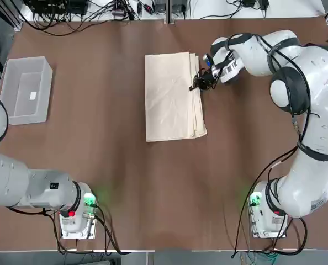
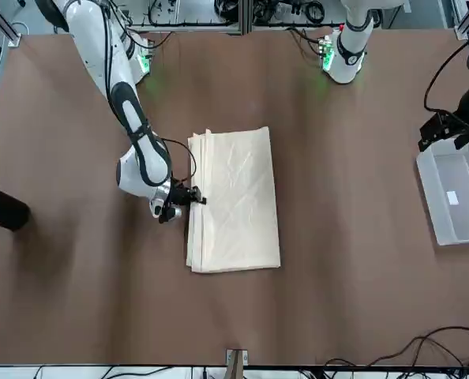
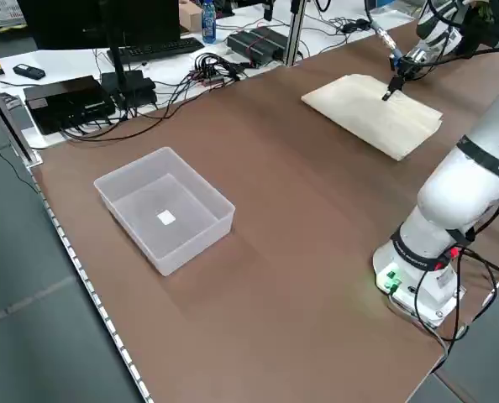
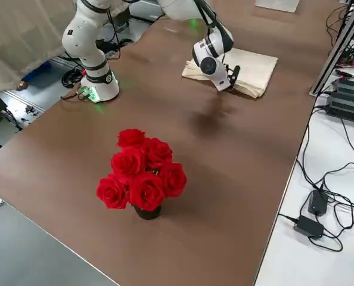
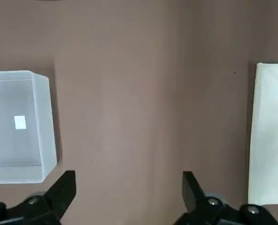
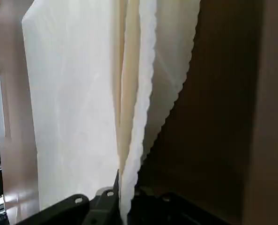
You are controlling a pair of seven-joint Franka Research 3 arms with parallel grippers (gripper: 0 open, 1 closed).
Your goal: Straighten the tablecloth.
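My right gripper (image 1: 196, 84) is pinched shut on the layered edge of the folded tablecloth (image 1: 172, 96), mid-table toward the far edge, probably to pull layers open. My left gripper (image 5: 129, 187) hovers open, idle.

I see the tablecloth (image 1: 172, 96) lying flat near the middle of the brown table; it is a plain cream cloth with no pattern, folded into a tall rectangle, longer from front to back than from side to side; its top has soft creases; on the side by my right arm the folded layers peek out in a stack of thin edges (image 6: 134, 93), one with a wavy little trim; the side by my left arm is one clean straight fold; its corners look square.
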